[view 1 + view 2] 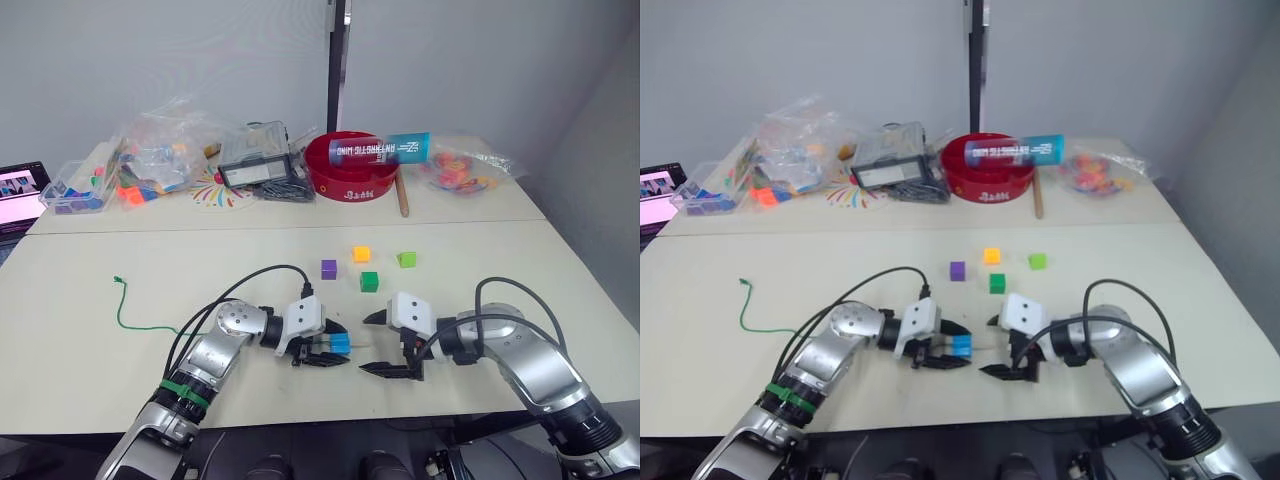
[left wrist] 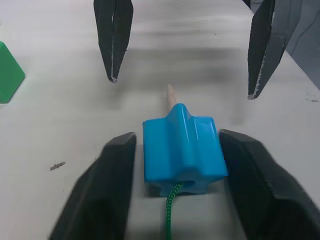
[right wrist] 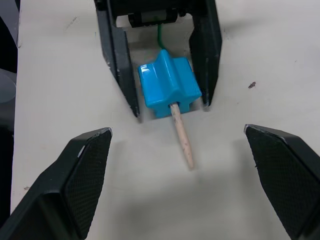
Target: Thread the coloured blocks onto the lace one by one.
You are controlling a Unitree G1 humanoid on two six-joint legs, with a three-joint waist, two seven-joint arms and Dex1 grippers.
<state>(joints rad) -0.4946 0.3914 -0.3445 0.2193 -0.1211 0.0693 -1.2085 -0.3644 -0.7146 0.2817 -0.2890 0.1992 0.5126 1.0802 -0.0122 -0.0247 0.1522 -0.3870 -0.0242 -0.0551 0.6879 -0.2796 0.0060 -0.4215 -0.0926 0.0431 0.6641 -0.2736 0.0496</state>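
The blue block [image 3: 169, 84] is sitting between the left gripper's [image 2: 175, 165] spread fingers, lace [image 2: 171, 212] threaded through. The right gripper [image 3: 182, 175], gaping, probably needs to pinch the tip [image 3: 182, 137].

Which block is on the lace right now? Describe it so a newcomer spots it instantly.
On the near half of the pale table, look between the two claws: the blue block sits between the left claw's open fingers. Unlike the four loose blocks farther back, the green lace runs through it, the pale tip poking out toward the right claw.
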